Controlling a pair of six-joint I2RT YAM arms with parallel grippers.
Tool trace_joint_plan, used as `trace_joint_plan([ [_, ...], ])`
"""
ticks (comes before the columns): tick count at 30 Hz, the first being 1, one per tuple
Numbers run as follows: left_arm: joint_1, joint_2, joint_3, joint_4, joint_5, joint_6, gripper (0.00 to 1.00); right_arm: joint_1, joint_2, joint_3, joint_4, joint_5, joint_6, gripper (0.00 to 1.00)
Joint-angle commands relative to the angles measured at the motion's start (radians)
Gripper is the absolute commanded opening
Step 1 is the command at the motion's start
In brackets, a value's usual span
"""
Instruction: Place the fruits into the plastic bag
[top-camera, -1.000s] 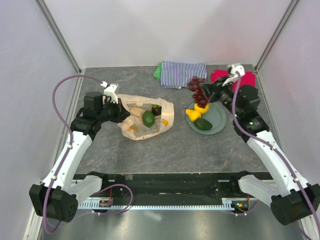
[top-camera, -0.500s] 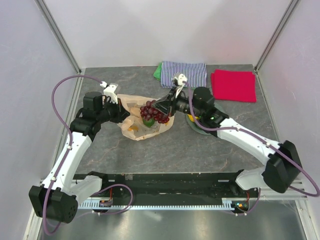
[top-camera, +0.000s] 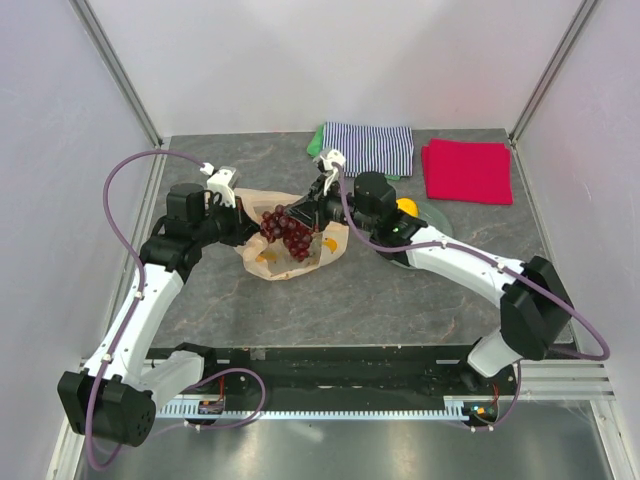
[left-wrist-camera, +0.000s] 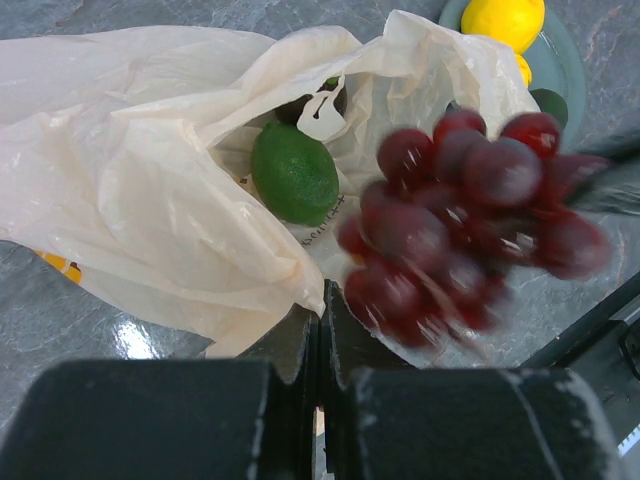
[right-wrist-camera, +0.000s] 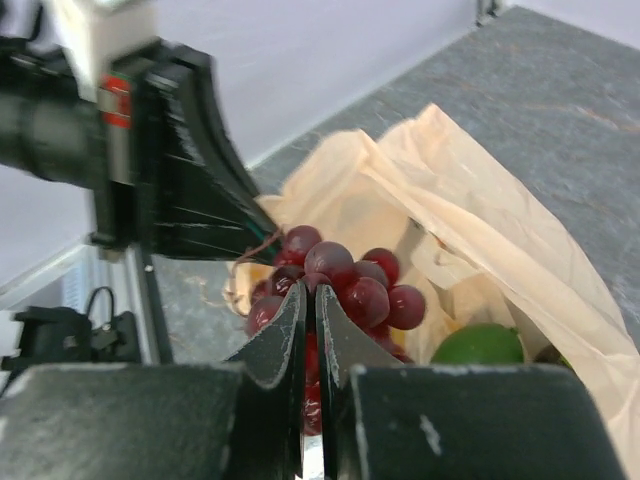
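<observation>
The dark red grape bunch (top-camera: 288, 230) hangs over the mouth of the plastic bag (top-camera: 268, 262), with my right gripper (top-camera: 302, 214) shut on its top. In the right wrist view the grapes (right-wrist-camera: 350, 280) sit just past the closed fingertips (right-wrist-camera: 310, 292), above the bag (right-wrist-camera: 480, 220). My left gripper (top-camera: 240, 226) is shut on the bag's left edge (left-wrist-camera: 130, 200), its tips (left-wrist-camera: 322, 300) pinching the film. A green lime (left-wrist-camera: 294, 172) lies inside the bag. A lemon (top-camera: 405, 207) rests on the grey-green plate (top-camera: 433, 216); my right arm hides most of that plate.
A striped folded cloth (top-camera: 370, 148) and a red folded cloth (top-camera: 467, 170) lie along the back edge. White enclosure walls stand on the left, right and rear. My right arm stretches across the table's middle from its base at the lower right.
My right arm has swung left from the plate, carrying the grape bunch to the bag's mouth. The left arm and the bag have stayed put.
</observation>
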Motion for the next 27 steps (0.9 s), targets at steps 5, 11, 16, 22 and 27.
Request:
trace_joint_plan([
  [5, 0.005, -0.024, 0.004, 0.009, 0.007, 0.010, 0.02, 0.004, 0.047, 0.029, -0.038, 0.141, -0.066, 0.00],
  [11, 0.005, -0.024, 0.004, 0.011, 0.017, 0.008, 0.01, 0.013, 0.096, 0.063, -0.041, 0.148, -0.069, 0.00],
  [16, 0.005, -0.024, 0.005, 0.011, 0.019, 0.008, 0.02, 0.060, 0.177, 0.161, -0.013, 0.149, -0.007, 0.00],
  [22, 0.005, -0.033, 0.002, 0.011, 0.011, 0.007, 0.01, 0.065, 0.332, 0.263, 0.030, 0.195, 0.079, 0.00],
  [27, 0.005, -0.028, 0.004, 0.011, 0.014, 0.008, 0.02, 0.066, 0.372, 0.255, 0.162, 0.154, 0.227, 0.00],
])
